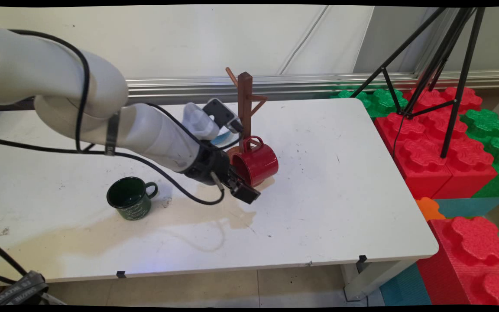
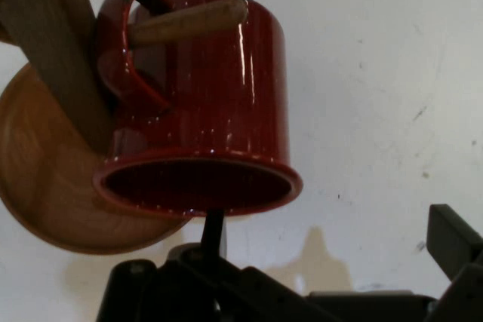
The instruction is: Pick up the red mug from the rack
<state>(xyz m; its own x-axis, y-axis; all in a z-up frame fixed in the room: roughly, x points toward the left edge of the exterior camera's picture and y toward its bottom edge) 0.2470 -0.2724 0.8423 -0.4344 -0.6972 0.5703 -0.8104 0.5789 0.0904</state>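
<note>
A red mug (image 1: 257, 164) hangs by its handle on a lower peg (image 2: 189, 20) of a brown wooden mug tree (image 1: 244, 99), mouth turned toward the hand camera. My gripper (image 1: 243, 183) is open just below and in front of the mug's rim. In the hand view the gripper (image 2: 332, 233) has one thin finger (image 2: 213, 228) right under the rim of the red mug (image 2: 204, 96), and the other finger (image 2: 453, 239) stands well off to the right, clear of it. The tree's round base (image 2: 45, 186) lies behind the mug.
A dark green mug (image 1: 130, 199) stands upright on the white table (image 1: 340, 195) in front of the arm. Off the table's right edge are red and green foam blocks (image 1: 440, 147) with a black tripod (image 1: 444, 65) on them.
</note>
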